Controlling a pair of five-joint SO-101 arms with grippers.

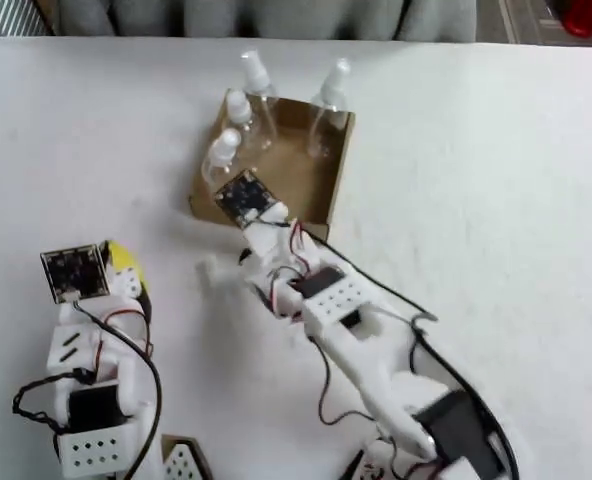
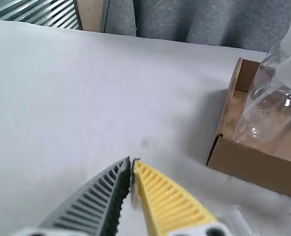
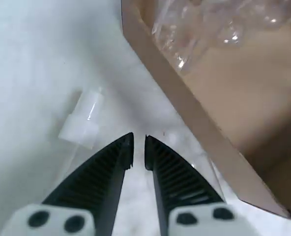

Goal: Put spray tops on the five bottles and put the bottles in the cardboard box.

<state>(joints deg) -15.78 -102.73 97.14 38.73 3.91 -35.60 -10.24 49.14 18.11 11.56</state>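
The cardboard box [image 1: 342, 165] stands at the table's far middle with several clear bottles [image 1: 261, 100] upright in it, each with a white spray top [image 1: 255, 70]. One more clear bottle [image 1: 212, 268] lies on the table by the box's near-left corner, its white spray top [image 3: 81, 120] off it, to its left. My right gripper [image 3: 138, 148] hangs just above this bottle, beside the box wall [image 3: 185, 113], its black fingers drawn to a narrow slit with nothing between them. My left gripper [image 2: 131, 164], grey and yellow, is shut and empty over bare table left of the box [image 2: 248, 160].
The white table [image 1: 496, 150] spreads wide on both sides of the box. A grey chair back and a wooden edge stand past the far table edge. The right arm's cables [image 1: 376, 280] trail across the table in front of the box.
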